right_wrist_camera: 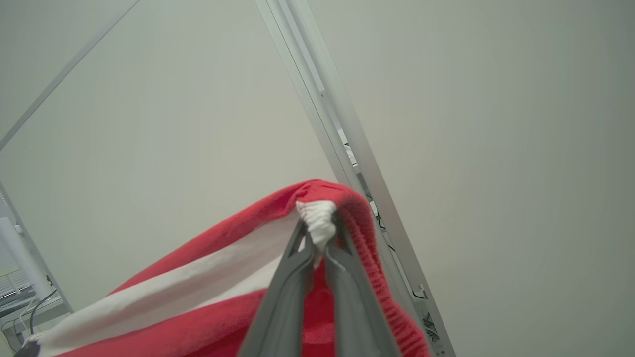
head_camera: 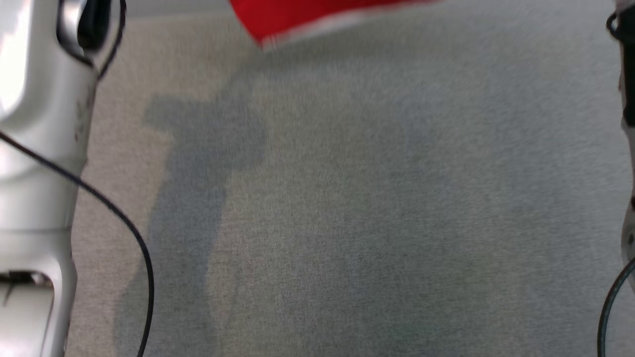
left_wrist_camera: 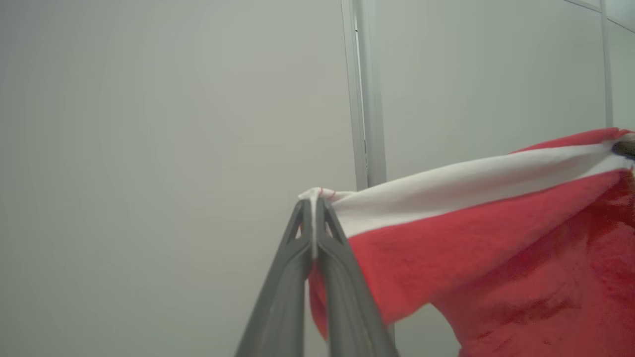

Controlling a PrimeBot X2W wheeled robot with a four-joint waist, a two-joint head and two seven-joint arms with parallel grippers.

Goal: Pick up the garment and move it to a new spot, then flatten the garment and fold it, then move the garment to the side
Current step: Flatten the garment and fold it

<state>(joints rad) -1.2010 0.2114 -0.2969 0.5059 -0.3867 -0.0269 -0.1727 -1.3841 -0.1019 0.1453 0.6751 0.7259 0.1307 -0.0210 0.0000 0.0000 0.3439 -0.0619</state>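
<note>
Between left pincer and right pincer, garment stretched, ends clamped

red white-banded garment, stretched aloft

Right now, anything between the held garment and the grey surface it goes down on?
Nothing visible: the left gripper and right gripper are each shut on the white band of the garment; the grey surface below carries shadows, no objects.
</note>
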